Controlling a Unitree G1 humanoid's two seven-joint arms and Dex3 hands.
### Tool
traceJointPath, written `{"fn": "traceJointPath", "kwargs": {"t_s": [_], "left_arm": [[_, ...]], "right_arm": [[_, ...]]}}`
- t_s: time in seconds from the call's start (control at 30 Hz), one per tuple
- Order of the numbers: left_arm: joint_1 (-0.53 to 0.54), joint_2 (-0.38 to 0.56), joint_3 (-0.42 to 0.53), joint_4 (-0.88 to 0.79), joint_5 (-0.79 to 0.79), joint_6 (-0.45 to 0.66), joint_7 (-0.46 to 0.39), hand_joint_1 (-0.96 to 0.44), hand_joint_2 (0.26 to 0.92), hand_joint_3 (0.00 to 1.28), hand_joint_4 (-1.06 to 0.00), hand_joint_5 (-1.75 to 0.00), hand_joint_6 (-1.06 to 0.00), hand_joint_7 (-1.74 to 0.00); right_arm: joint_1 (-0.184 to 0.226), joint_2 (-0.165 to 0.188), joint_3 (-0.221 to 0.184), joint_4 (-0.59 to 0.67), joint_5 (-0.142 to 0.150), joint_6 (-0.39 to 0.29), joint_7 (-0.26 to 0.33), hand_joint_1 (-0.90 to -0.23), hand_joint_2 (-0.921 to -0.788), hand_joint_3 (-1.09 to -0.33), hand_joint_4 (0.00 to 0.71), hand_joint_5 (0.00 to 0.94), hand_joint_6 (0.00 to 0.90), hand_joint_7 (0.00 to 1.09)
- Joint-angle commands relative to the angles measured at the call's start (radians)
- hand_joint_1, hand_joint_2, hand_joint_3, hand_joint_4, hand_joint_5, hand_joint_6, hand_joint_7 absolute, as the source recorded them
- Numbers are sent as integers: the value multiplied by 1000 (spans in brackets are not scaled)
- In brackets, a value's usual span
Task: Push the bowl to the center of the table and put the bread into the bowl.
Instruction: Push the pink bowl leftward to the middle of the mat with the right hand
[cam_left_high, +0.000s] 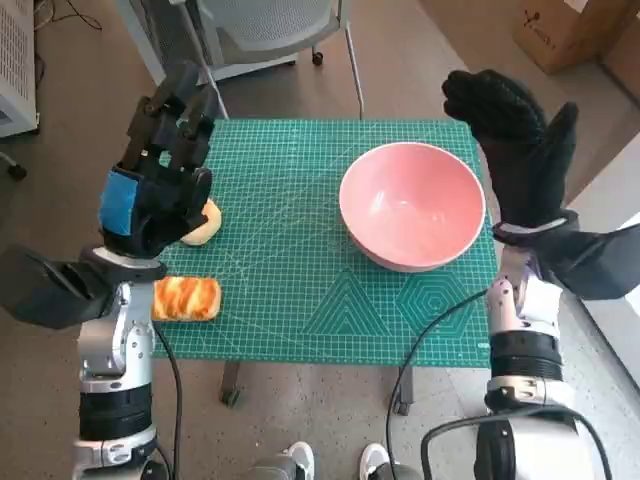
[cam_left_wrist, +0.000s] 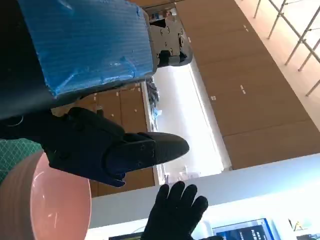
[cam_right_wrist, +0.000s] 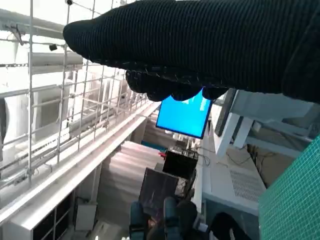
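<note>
Right hand (cam_left_high: 520, 150) is hovering spread and empty at upper right beside the pink bowl (cam_left_high: 412, 205), likely lining up a push; left hand (cam_left_high: 160, 185), loosely curled and empty, is waiting above the bread (cam_left_high: 186, 298).

Robotics lab / open office hall. Evidence: small table w/ green cutting mat (cam_left_high: 300, 300), cardboard box (cam_left_high: 560, 30) on grey floor, office chair base (cam_left_high: 280, 40), lit blue monitor (cam_right_wrist: 185, 117), wire-grid mezzanine railing (cam_right_wrist: 60, 110), wood-panel wall (cam_left_wrist: 250, 100).
</note>
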Motion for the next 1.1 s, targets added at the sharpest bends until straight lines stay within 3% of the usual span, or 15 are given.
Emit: {"fn": "traceJointPath", "kwargs": {"t_s": [0.03,0.27,0.37,0.53,0.87,1.1], "left_arm": [[23,-5,15,-13,-14,3,8,-664,921,509,-38,-4,1,-349],[39,-3,21,-26,-9,1,13,-669,921,500,-42,-5,1,-346],[45,-3,21,-31,-2,-1,18,-676,921,498,-45,-7,1,-342],[54,-2,19,-40,6,-4,26,-687,921,494,-47,-8,1,-337],[70,-1,27,-44,13,-11,30,-685,921,491,-49,-8,1,-333],[86,2,33,-51,13,-19,31,-680,921,488,-51,-9,1,-335]], "right_arm": [[-68,-106,-59,223,-10,5,-46,-617,-921,-588,247,1,391,1],[-108,-140,-59,365,-75,1,-197,-619,-921,-715,200,1,332,2],[-114,-151,-52,406,-107,15,-265,-625,-921,-796,168,2,302,0],[-110,-154,-43,453,-150,65,-355,-601,-921,-857,150,8,293,12],[-59,-146,-20,493,-233,166,-444,-563,-921,-936,138,1,276,7],[-31,-125,-34,501,-238,260,-463,-573,-921,-912,156,8,309,22]]}}
